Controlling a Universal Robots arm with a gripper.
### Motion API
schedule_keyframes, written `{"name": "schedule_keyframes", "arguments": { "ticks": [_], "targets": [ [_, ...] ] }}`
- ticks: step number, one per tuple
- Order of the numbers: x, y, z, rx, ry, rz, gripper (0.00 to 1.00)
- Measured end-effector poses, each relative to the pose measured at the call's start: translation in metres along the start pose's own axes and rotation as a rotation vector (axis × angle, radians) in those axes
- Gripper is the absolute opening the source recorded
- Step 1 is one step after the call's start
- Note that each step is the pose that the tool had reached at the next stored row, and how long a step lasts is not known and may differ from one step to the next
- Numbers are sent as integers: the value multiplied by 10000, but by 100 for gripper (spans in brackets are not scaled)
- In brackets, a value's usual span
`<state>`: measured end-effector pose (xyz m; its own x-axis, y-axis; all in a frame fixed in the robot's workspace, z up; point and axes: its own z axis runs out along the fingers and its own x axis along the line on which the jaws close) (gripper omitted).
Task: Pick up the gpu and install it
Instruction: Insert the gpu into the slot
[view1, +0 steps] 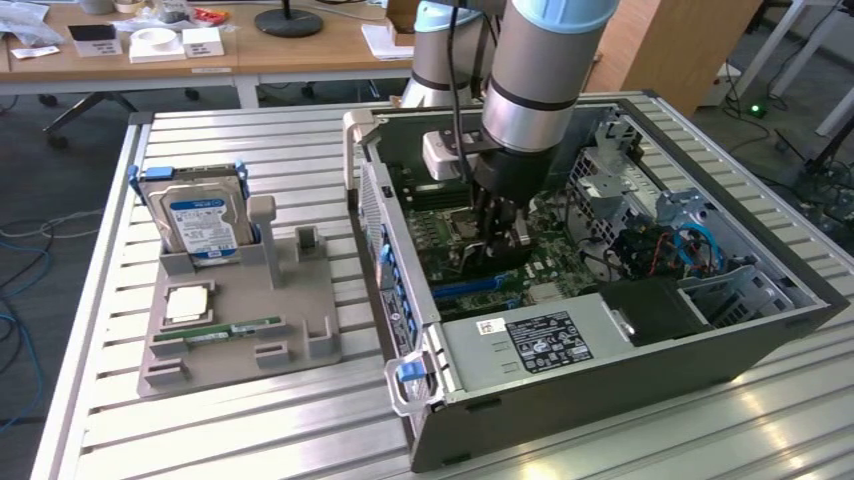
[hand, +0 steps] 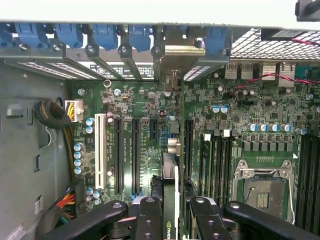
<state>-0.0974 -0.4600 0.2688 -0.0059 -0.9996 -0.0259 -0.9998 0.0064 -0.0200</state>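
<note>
Exterior view: the open dark metal computer case (view1: 667, 355) lies on the slatted metal counter (view1: 240, 430). The black pincer (view1: 491, 255) reaches down inside it, over the green motherboard (view1: 447, 235). Outside the case, toward the exterior view's left, a grey holder tray (view1: 240, 360) carries a silver hard drive with blue label (view1: 200, 222) and a slim green RAM stick (view1: 214, 332).

Wrist view: the pincer (hand: 172, 212) is clamped narrowly on the thin black gpu (hand: 170, 185). The card stands edge-on inside the case between long black slots, with a white slot (hand: 100, 150) and a silver processor socket (hand: 262, 185) on either side.
</note>
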Motion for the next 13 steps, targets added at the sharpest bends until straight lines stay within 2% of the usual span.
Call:
{"name": "schedule_keyframes", "arguments": {
  "ticks": [13],
  "targets": [
    [2,18,64,-1,1,0,26]
  ]
}}
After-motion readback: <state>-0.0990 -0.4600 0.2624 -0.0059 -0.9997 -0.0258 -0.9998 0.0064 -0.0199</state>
